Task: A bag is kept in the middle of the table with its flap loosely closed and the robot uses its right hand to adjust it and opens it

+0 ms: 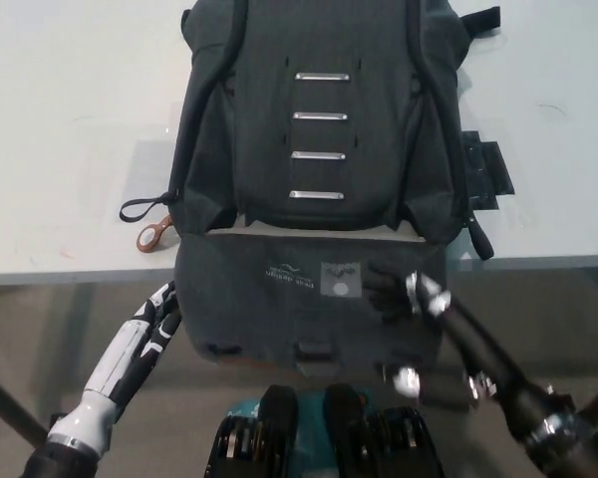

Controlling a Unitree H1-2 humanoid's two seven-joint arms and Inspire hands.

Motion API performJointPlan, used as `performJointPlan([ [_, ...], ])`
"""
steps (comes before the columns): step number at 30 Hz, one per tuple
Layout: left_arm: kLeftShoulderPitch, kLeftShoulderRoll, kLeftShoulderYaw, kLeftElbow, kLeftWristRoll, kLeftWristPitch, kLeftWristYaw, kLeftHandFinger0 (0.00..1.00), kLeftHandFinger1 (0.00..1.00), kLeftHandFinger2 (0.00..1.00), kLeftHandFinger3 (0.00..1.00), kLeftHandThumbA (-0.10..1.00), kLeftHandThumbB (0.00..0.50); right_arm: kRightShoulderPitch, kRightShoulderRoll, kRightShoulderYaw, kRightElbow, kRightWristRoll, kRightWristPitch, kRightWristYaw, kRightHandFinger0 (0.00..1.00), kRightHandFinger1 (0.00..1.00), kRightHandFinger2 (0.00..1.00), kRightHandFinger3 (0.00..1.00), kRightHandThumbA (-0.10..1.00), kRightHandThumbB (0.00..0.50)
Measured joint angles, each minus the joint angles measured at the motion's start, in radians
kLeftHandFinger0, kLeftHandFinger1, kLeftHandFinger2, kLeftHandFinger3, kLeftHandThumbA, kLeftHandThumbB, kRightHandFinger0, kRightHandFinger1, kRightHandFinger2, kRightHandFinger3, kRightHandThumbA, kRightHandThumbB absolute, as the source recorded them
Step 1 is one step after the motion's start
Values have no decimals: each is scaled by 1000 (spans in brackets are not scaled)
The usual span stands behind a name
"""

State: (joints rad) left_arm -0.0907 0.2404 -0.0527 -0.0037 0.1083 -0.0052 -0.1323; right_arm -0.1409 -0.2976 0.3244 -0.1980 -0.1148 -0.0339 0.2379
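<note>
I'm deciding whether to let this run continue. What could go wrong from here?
The bag lies at the table edge with its opened flap hanging over; the right hand pulling on it could drag the bag off. The flap also hangs near the left hand, which could snag.

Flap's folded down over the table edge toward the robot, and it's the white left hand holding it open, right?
Not quite. The flap does hang open over the table edge, but the black right hand holds it. The white left hand only rests beside the flap's left edge, holding nothing. The head view shows this.
</note>
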Motion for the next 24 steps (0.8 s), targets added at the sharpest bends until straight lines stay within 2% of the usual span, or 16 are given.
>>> performJointPlan([
  [1,-1,0,0,1,0,0,-1,1000,1000,1000,1000,963,0,4,-22,17,2,-4,-3,17,1000,1000,1000,1000,1000,321],
  [4,-7,1,0,3,0,0,-4,1000,1000,1000,1000,961,0,7,-100,68,18,-22,-2,75,1000,1000,1000,1000,1000,349],
  [8,-11,1,1,5,0,0,-7,1000,1000,1000,1000,964,1,-9,-194,121,23,-41,15,148,1000,1000,1000,1000,1000,343],
  [12,-19,2,1,9,0,0,-10,1000,1000,1000,1000,967,1,-43,-245,141,29,-42,51,209,1000,1000,1000,1000,1000,328],
  [14,-27,2,1,14,0,0,-11,1000,1000,1000,1000,969,0,-64,-249,142,56,-38,70,239,1000,1000,1000,1000,1000,393],
  [15,-30,2,1,15,0,-1,-11,1000,1000,1000,1000,970,1,-72,-249,142,66,-37,80,251,1000,1000,1000,1000,1000,407],
  [17,-34,2,1,16,0,-1,-12,1000,1000,1000,1000,967,4,-91,-249,141,97,-36,104,271,1000,1000,1000,1000,1000,346],
  [22,-38,3,1,18,0,-1,-13,1000,1000,1000,1000,963,0,-120,-229,86,217,-8,150,295,1000,1000,1000,1000,1000,255],
  [23,-38,3,1,18,0,-1,-13,1000,1000,1000,1000,962,0,-120,-222,67,234,-8,154,290,1000,932,994,1000,1000,243],
  [24,-38,3,1,17,0,-1,-14,1000,1000,1000,1000,961,0,-120,-210,43,252,-10,161,279,952,884,971,1000,1000,239],
])
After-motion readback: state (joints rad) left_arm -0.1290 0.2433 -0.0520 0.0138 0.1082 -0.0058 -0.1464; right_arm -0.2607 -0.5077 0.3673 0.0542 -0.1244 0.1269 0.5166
